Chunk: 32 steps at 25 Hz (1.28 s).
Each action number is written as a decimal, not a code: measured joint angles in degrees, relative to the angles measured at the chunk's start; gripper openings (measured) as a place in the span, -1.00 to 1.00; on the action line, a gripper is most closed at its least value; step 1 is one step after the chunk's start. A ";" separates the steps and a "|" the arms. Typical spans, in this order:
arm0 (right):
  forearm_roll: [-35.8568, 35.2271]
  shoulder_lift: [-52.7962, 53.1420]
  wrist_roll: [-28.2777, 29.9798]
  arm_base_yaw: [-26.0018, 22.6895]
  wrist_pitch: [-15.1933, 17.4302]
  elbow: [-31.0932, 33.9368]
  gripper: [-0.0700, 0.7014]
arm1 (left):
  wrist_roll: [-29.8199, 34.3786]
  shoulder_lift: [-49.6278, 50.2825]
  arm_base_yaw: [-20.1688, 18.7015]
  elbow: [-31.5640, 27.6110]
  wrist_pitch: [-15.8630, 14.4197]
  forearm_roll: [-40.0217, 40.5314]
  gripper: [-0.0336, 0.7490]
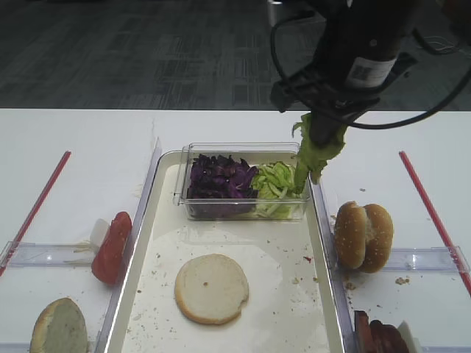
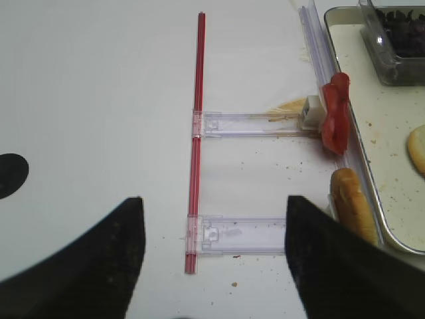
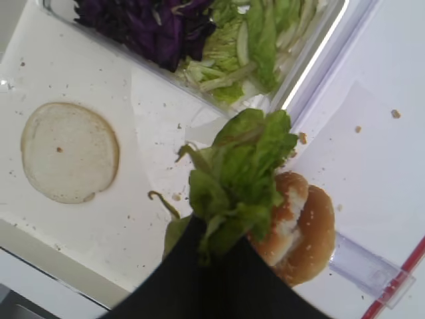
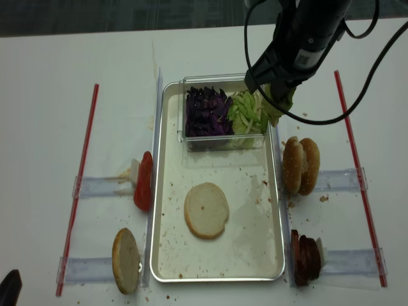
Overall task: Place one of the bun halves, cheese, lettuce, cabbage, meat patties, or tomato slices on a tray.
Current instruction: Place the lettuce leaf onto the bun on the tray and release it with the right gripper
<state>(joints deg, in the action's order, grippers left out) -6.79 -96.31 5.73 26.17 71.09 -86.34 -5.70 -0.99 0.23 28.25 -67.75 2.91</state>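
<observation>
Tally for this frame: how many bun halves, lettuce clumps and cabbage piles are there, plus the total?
Bun halves: 4 (one on the tray, one left of it, two right of it)
Lettuce clumps: 2 (one in the clear box, one in the right gripper)
Cabbage piles: 1
Total: 7

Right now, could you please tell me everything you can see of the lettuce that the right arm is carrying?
The held lettuce is a loose clump of light green, crinkled leaf strips with paler ribs, and looks fresh and limp. It is pinched in the shut right gripper and hangs lifted beside the right end of the clear box, over the tray's right rim. More lettuce lies in the box beside the purple cabbage. The wrist view shows stray strips curling out at the clump's side.
</observation>
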 joint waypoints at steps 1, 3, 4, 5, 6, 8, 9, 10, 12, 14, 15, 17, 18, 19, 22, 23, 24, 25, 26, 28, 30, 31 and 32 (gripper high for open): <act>0.00 0.00 0.00 1.09 -0.10 0.00 -0.65 | 0.00 0.00 0.00 0.00 0.00 0.00 0.24; -0.14 0.00 0.00 3.92 -0.10 0.00 -0.65 | 0.00 0.00 0.00 0.00 0.00 0.00 0.24; -0.27 0.00 0.00 5.77 -0.10 0.00 -0.65 | 0.00 0.00 0.00 0.00 0.00 0.00 0.24; -0.39 0.00 -0.22 7.70 -0.10 0.00 -0.65 | 0.00 0.00 0.00 0.00 0.00 0.00 0.24; -0.48 0.00 -0.35 9.35 -0.10 0.00 -0.65 | 0.00 0.00 0.00 0.00 0.00 0.00 0.24; -0.58 0.00 -0.86 13.31 -0.10 0.00 -0.65 | 0.00 0.00 0.00 0.00 0.00 0.00 0.24; -0.58 0.00 -1.28 14.88 -0.10 0.00 -0.65 | 0.00 0.00 0.00 0.00 0.00 0.00 0.24; -0.58 0.00 -1.60 16.64 -0.10 0.00 -0.65 | 0.00 0.00 0.00 0.00 0.00 0.00 0.24; -0.10 0.00 -2.38 19.47 -0.10 0.00 -0.65 | 0.00 0.00 0.00 0.00 0.00 0.00 0.24; 0.49 -0.48 -2.92 20.63 -0.10 0.00 -0.65 | 0.00 0.00 0.00 0.00 0.00 0.00 0.24; 0.76 -1.12 -3.16 20.86 -0.10 0.00 -0.65 | 0.00 0.00 0.00 0.00 0.00 0.00 0.24; 1.04 -2.57 -3.26 20.99 -0.10 0.00 -0.65 | 0.00 0.00 0.00 0.00 0.00 0.00 0.24; 1.14 -3.49 -3.26 20.99 -0.10 0.00 -0.66 | 0.00 0.00 0.00 0.00 0.00 0.00 0.24; 1.28 -4.39 -3.26 20.99 -0.19 0.00 -0.66 | 0.00 0.00 0.00 0.00 0.00 0.00 0.24; 1.27 -6.85 -3.06 20.99 -0.31 0.00 -0.66 | 0.00 0.00 0.00 0.00 0.00 0.00 0.24; 1.27 -7.62 -3.01 20.99 -0.43 0.00 -0.66 | 0.00 0.00 0.00 0.00 0.00 0.00 0.24; 1.27 -8.34 -2.91 20.99 -0.67 0.00 -0.66 | 0.00 0.00 0.00 0.00 0.00 0.00 0.24; 1.27 -8.84 -2.76 20.99 -0.97 0.00 -0.66 | 0.00 0.00 0.00 0.00 0.00 0.00 0.24; 1.27 -9.59 -2.63 20.99 -1.33 0.00 -0.66 | 0.00 0.00 0.00 0.00 0.00 0.00 0.24; 1.27 -10.77 -2.53 20.99 -2.00 0.00 -0.66 | 0.00 0.00 0.00 0.00 0.00 0.00 0.24; 1.27 -11.87 -2.30 20.99 -2.89 0.00 -0.66 | 0.00 0.00 0.00 0.00 0.00 0.00 0.24; 1.16 -12.56 -2.29 20.99 -3.32 0.00 -0.66 | 0.00 0.00 0.00 0.00 0.00 0.00 0.24; 1.16 -13.05 -2.06 20.99 -3.63 0.00 -0.66 | 0.00 0.00 0.00 0.00 0.00 0.00 0.24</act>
<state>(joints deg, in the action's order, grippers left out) -5.63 -109.35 3.68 47.15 67.46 -86.34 -5.70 -0.99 0.23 28.25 -67.75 2.91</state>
